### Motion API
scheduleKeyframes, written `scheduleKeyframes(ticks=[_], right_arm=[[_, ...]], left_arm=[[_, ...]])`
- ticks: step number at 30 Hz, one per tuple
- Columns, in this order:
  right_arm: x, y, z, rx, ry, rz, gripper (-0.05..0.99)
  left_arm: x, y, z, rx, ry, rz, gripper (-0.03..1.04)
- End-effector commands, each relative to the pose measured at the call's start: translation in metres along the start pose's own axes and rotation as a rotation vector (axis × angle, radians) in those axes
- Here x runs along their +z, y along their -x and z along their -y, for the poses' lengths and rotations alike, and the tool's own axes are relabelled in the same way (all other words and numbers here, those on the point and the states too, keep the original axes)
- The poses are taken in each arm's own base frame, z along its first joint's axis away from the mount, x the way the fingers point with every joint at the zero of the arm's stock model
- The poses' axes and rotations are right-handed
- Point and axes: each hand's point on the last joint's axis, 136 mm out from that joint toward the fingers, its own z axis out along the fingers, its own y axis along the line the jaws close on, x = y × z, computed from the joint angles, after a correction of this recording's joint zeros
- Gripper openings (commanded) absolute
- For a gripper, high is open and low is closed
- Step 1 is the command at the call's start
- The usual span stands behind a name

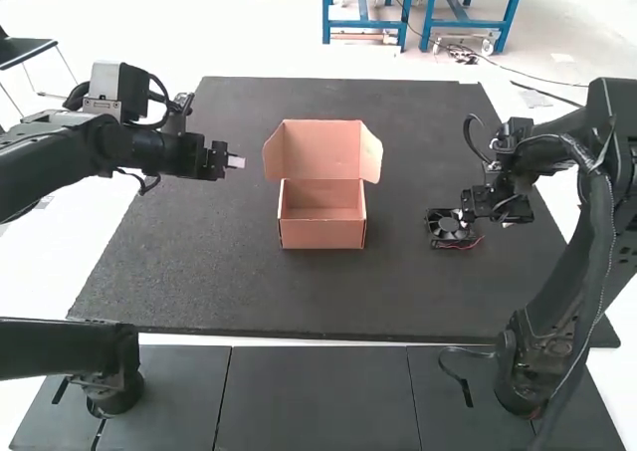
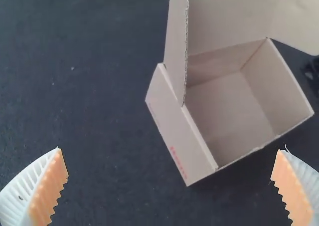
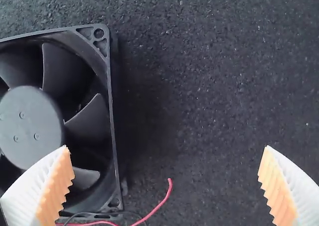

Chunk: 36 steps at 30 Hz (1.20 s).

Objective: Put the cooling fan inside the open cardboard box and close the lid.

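Observation:
The brown cardboard box (image 1: 320, 215) stands in the middle of the black mat with its lid (image 1: 321, 149) upright at the back; its inside (image 2: 234, 113) holds nothing. The black cooling fan (image 1: 449, 227) lies flat on the mat to the box's right, trailing a red wire (image 3: 157, 206). My right gripper (image 1: 479, 210) hovers open just above the fan's right edge; one ribbed finger (image 3: 47, 188) overlaps the fan (image 3: 50, 116), the other stands over bare mat. My left gripper (image 1: 233, 160) is open in the air, left of the box lid. In its wrist view the left gripper (image 2: 169, 158) looks down into the box.
The black mat (image 1: 199, 262) covers most of the table, with bare room in front of and around the box. White table surface borders the mat on the left. The right arm's base stands at the front right corner.

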Motion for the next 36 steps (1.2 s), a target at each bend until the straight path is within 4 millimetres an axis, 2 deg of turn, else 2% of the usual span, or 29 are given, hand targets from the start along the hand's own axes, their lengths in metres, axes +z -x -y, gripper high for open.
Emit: scheduleKeyframes(ticks=[1,15,26,31,36], right_arm=[[0.0,0.01,0.005,0.025,0.002,0.017,0.84],[0.011,0.017,0.012,0.045,-0.007,-0.002,0.84],[0.026,0.002,0.008,0.036,0.009,-0.107,0.84],[0.03,0.001,0.007,0.037,0.012,-0.129,0.84],[0.035,0.001,0.006,0.049,0.02,-0.151,0.71]], left_arm=[[-0.012,0.013,0.012,0.038,-0.028,0.047,0.97],[-0.017,0.017,0.014,0.041,-0.028,0.061,0.97],[-0.021,0.024,0.015,0.043,-0.028,0.079,0.97],[-0.023,0.029,0.016,0.048,-0.028,0.093,0.97],[-0.024,0.033,0.016,0.051,-0.028,0.105,0.97]])
